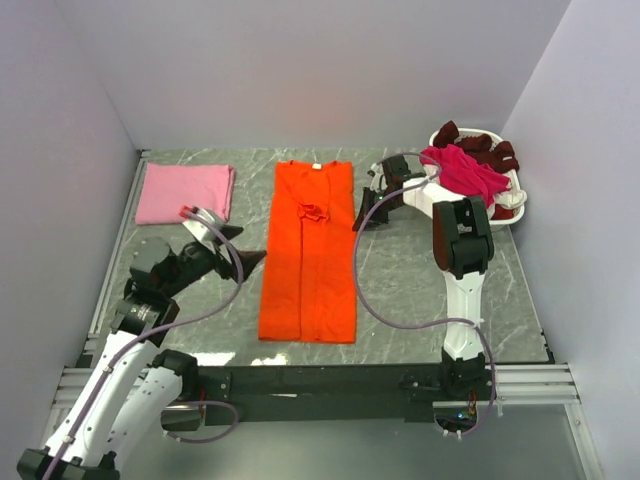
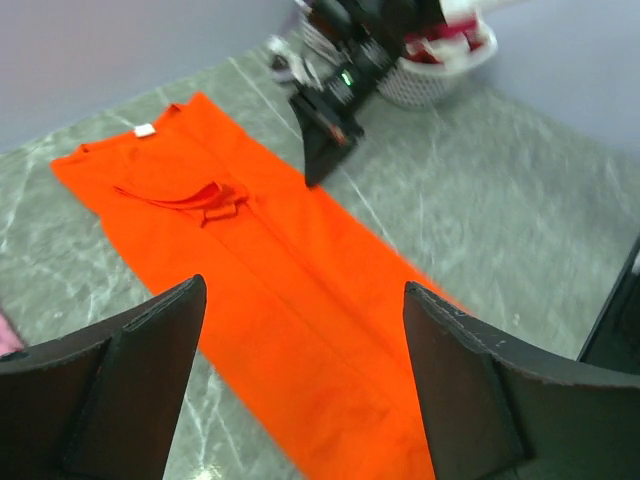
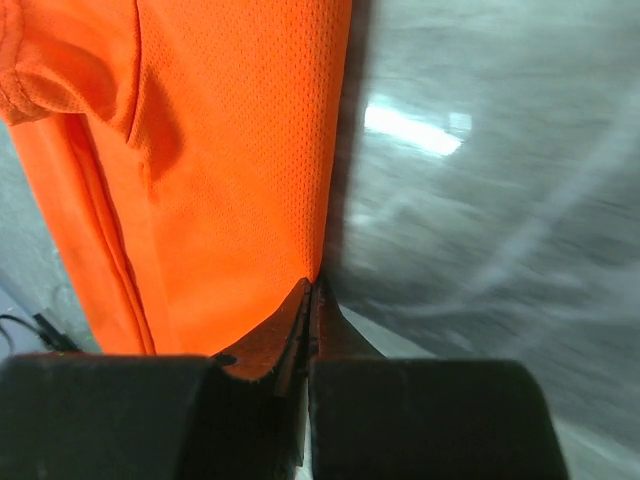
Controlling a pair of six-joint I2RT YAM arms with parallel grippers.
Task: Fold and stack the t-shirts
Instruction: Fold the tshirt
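Far left of the grey marble tabletop [image 1: 420, 270], a pink shirt [image 1: 185, 192] lies flat near the back-left corner, folded to a neat rectangle. Nearer the front, the left gripper [image 1: 243, 258] hangs just beside the left edge of the orange shirt [image 1: 310, 250], jaws spread wide w/ nothing between them. Its wrist view looks past both fingers [image 2: 130, 380] onto the cloth. The orange shirt, ctr of the tabletop, is folded lengthwise into a long strip, collar toward the back wall, sleeves tucked in and meeting near the collar end. At its right edge, toward that same end, the right gripper [image 1: 365, 212] is down at the tabletop, jaws pressed together, tip touching the shirt's edge. Can't tell whether any cloth is pinched. In the far-right back corner stands a white basket [image 1: 515, 208] w/ a magenta shirt [image 1: 465, 172] draped over its near rim and a maroon shirt [image 1: 490, 150] bunched behind it.
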